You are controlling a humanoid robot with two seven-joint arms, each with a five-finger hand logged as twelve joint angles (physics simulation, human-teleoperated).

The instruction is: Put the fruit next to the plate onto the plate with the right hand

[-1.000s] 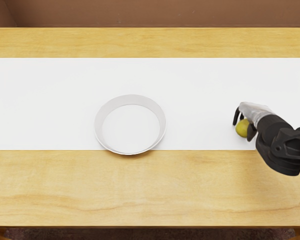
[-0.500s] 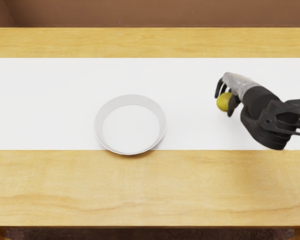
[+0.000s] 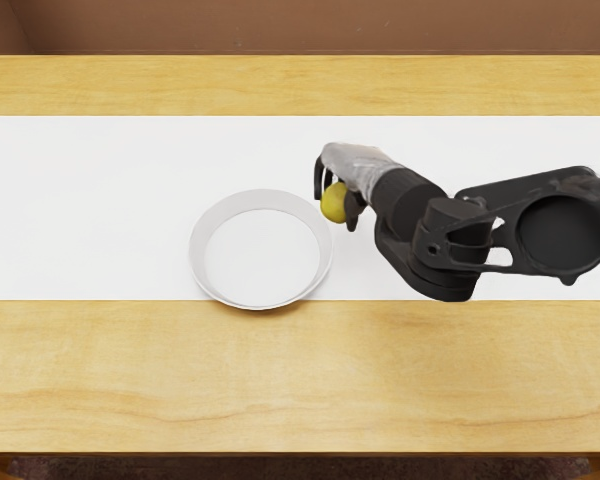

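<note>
- Gripping a small yellow fruit (image 3: pixel 331 203): right hand (image 3: pixel 346 177), fingers curled around it, arm entering from the desk's (image 3: pixel 280 380) right edge.
- Fruit: tucked under the palm, at the upper right rim of the white plate (image 3: pixel 197 262), not inside it.
- Plate: mid-desk, on a white runner (image 3: pixel 100 200).

The right hand (image 3: pixel 352 172) hides the top of the fruit (image 3: pixel 331 204).

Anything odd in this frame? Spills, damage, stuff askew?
Nothing stands out. The right hand grips the yellow fruit just beside the upper-right rim of the plate, which sits flat and intact on the white runner.
</note>
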